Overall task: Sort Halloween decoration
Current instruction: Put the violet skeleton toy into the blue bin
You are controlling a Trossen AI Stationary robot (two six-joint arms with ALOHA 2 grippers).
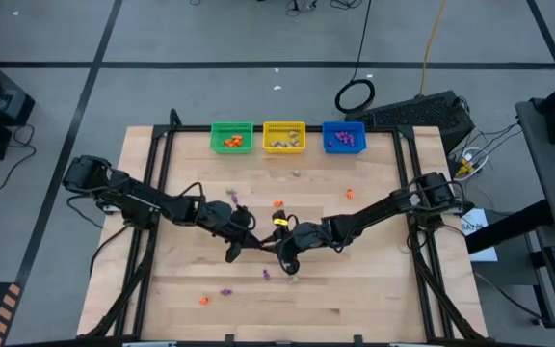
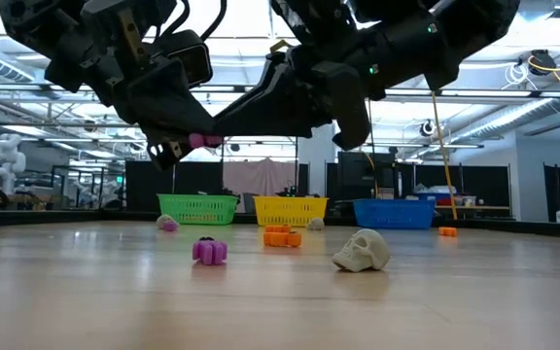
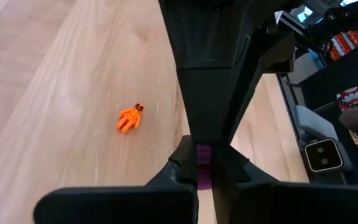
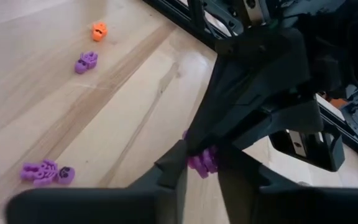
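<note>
Small orange, purple and pale trinkets lie scattered on the wooden table (image 1: 374, 289). In the low view they include a purple one (image 2: 209, 251), a pale skull (image 2: 362, 250) and an orange one (image 2: 281, 236). My left gripper (image 1: 231, 253) is at mid-table, shut on a purple trinket (image 3: 203, 173). My right gripper (image 1: 287, 265), close beside it, is closing on the same purple trinket (image 4: 202, 163). Both grippers are raised above the table. The low view shows one purple piece (image 2: 205, 140) at a dark fingertip. My left gripper pinches the purple trinket between its two fingers (image 3: 185, 163); only a narrow strip of it (image 3: 204, 158) shows between them. The trinket is lifted clear of the table. My right gripper has the same purple trinket between its two fingers (image 4: 176, 163). A knobbly part (image 4: 205, 167) sticks out past them. It is lifted clear of the table.
A green (image 1: 231, 137), a yellow (image 1: 284, 136) and a blue basket (image 1: 344, 137) stand in a row at the table's far edge, each holding trinkets. An orange figure (image 3: 130, 118) lies under the left gripper. Purple pieces (image 4: 45, 172) (image 4: 86, 61) lie near the right gripper.
</note>
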